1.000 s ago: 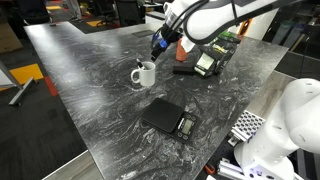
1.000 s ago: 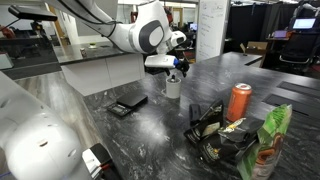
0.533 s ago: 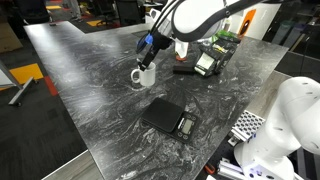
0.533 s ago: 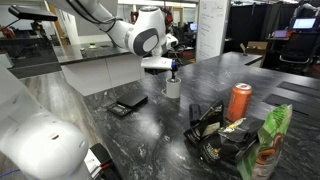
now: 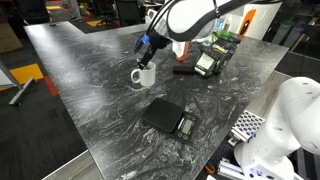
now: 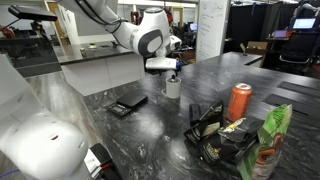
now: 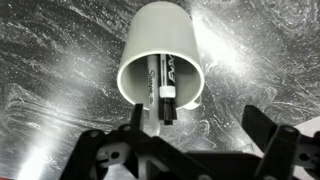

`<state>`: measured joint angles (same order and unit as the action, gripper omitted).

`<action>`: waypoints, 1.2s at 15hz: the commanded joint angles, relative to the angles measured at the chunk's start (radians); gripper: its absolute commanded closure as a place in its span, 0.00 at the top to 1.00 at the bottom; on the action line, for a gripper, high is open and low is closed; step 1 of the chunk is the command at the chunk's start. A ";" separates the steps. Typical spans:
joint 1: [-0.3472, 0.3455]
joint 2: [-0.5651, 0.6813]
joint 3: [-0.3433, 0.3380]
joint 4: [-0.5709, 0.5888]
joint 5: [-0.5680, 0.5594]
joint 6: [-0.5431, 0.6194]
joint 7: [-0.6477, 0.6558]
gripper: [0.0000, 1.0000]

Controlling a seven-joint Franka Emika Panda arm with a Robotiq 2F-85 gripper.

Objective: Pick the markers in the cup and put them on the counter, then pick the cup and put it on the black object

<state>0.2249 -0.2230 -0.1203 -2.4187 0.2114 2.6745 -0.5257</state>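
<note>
**End effector poised wide open over the cup, markers inside**

In both exterior views the end effector (image 5: 146, 48) (image 6: 172, 68) hangs close above the cup (image 5: 145, 75) (image 6: 173, 87), pointing down at its mouth. The cup stands upright on the table (image 5: 90, 70) (image 6: 160, 125), and whether the fingertips touch its rim cannot be told from these views.

The wrist view looks into the cup (image 7: 165, 35) at a slant. The markers (image 7: 165, 85) show inside it as sticks, one light grey, another dark with white lettering and a black cap, leaning against the near side of the inner wall. Their exact number is hard to tell.

Here the end effector (image 7: 195, 115) has its jaws spread wide and grips nothing. One finger (image 7: 135, 118) sits at the near edge of the cup's rim, just beside the markers' tips. The other finger (image 7: 258, 122) lies well outside the cup, over bare table.

The black object (image 5: 168, 118) (image 6: 127, 105) lies flat on the table, apart from the cup and nearer the robot's base, with nothing on it. A red-orange can (image 6: 239, 101) stands on the table, well away from the cup.
</note>
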 commanded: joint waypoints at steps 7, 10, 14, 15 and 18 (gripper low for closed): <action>-0.054 0.158 0.028 0.103 0.031 0.036 -0.089 0.66; -0.065 0.168 0.038 0.120 0.031 0.045 -0.099 0.44; -0.073 0.176 0.052 0.125 0.026 0.049 -0.096 0.16; -0.076 0.176 0.055 0.125 0.017 0.050 -0.084 0.10; -0.082 0.171 0.064 0.124 0.009 0.061 -0.075 0.02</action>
<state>0.1734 -0.0842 -0.0840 -2.3121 0.2128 2.7130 -0.5813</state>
